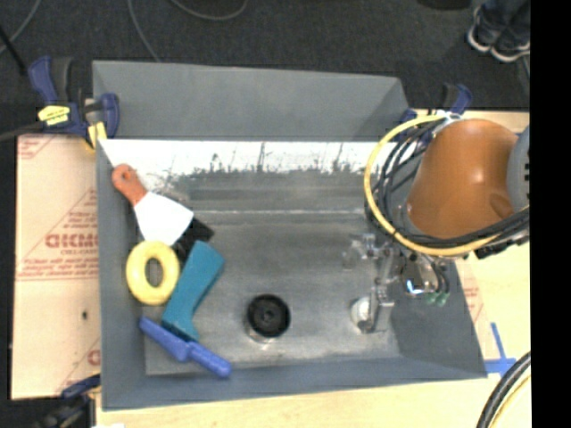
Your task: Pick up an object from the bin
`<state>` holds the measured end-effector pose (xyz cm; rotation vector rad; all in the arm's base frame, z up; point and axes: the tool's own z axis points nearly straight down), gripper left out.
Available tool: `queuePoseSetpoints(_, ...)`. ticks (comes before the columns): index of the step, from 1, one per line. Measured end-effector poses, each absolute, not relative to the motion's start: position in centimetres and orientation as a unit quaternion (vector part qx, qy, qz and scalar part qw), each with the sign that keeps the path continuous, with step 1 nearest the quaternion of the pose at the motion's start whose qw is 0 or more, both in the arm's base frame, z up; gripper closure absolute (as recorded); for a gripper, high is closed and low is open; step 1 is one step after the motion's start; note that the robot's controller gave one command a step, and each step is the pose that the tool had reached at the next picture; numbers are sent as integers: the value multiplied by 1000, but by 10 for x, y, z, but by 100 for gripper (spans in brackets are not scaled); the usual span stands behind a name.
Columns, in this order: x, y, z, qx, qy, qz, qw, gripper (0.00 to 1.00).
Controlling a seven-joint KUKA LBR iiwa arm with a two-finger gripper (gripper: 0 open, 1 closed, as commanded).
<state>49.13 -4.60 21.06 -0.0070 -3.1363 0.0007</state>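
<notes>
Near black disc [268, 315] — gripper [368, 315]

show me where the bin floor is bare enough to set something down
Bare: the grey metal bin floor between the teal L-shaped block and the gripper, from the black round disc back to the far wall. Crowded: the left side, where the white spatula with orange handle, yellow ring, teal block and blue clip lie heaped.
</notes>
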Motion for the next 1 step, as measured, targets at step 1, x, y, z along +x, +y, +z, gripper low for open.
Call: queuePoseSetpoints(1, 493, -46, 215, -1, -1000, 1, -1, 0)
